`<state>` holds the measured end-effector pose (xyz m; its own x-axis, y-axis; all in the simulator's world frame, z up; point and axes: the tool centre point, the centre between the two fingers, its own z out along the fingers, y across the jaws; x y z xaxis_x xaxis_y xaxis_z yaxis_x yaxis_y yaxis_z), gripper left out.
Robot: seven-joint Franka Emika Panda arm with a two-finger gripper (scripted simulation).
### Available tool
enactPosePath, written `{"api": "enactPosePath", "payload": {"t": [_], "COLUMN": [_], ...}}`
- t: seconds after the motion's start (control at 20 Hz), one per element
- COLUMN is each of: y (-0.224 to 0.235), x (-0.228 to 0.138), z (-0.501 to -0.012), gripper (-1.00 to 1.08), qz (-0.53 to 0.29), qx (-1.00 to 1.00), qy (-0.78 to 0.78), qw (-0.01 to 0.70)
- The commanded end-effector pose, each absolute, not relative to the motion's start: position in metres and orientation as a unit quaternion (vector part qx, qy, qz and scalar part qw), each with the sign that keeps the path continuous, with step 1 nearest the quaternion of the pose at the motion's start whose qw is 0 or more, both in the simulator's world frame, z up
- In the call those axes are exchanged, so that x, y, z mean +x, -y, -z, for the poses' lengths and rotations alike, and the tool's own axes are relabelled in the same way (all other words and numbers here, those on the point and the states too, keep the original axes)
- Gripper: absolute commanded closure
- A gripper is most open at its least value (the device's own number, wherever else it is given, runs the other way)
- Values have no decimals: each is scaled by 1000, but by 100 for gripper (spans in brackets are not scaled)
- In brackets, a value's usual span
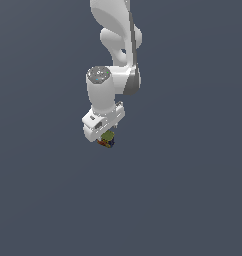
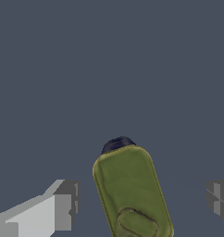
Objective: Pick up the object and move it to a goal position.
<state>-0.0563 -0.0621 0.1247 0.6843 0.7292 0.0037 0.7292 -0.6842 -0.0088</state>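
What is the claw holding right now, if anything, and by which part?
Nothing: the object sits between the claw's fingers, with gaps on both sides.

arm: 1, white Panda arm (image 1: 115,45)
gripper: 1 (image 1: 107,140), white, at the arm's lower end
fingers: 2 in the wrist view, one grey-white (image 2: 63,210), one grey at the frame edge (image 2: 220,199)
object: 1 (image 1: 106,140), tiny, multicoloured; wrist view shows it olive-green with a dark blue end (image 2: 132,194)
colour patches on object: 4 kinds (olive-green, red-orange, yellow, dark blue)
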Motion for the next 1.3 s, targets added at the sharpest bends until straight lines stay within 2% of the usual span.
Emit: {"api": "enactPosePath", "payload": {"t": [0.0,0.6,1.25], "y": [67,81,83], "x": [-60,-75,-78], "z": [-121,-111,-103], "gripper": [-92,-92,-92], "qz": [0,0,0], "qx": [-905,-855,-845], "qy": [426,519,534], "qw": [4,1,0]}}
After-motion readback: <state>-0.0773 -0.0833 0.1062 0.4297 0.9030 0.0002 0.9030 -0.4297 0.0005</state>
